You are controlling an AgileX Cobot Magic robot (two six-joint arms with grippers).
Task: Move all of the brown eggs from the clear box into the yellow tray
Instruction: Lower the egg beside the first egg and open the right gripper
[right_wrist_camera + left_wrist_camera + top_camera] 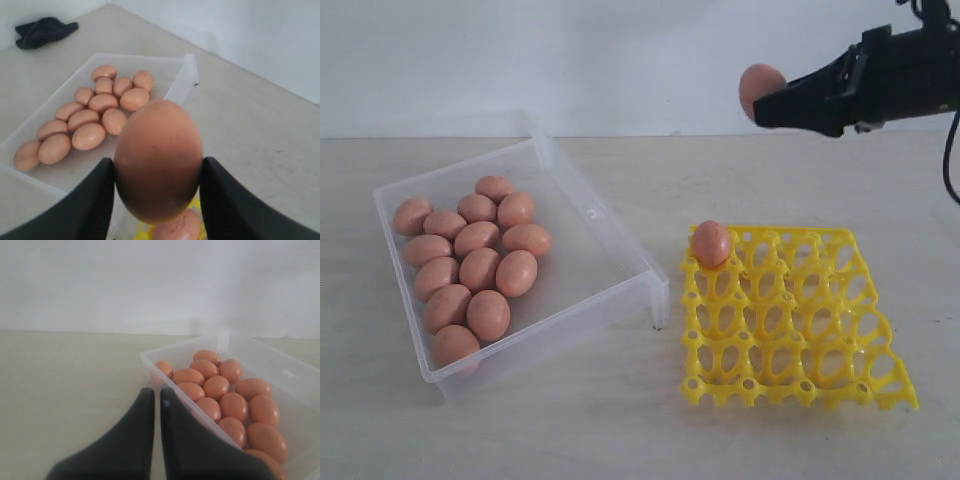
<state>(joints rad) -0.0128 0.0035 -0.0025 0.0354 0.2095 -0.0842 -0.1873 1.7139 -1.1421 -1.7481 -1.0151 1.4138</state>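
Observation:
My right gripper (767,97) hangs high above the table, behind the yellow tray (800,392), shut on one brown egg (760,86). The right wrist view shows that egg (157,160) pinched between both black fingers (92,200). One brown egg (711,243) sits in the tray's far-left corner cell. Several brown eggs (470,265) lie clustered in the left part of the clear box (610,250). My left gripper (156,391) hovers well away from the box, jaws nearly touching, with nothing between them. The exterior view does not show it.
A dark cloth (42,31) lies on the table beyond the box. The box and tray stand side by side with a narrow gap of pale tabletop (670,400) between them. A white wall runs behind the table.

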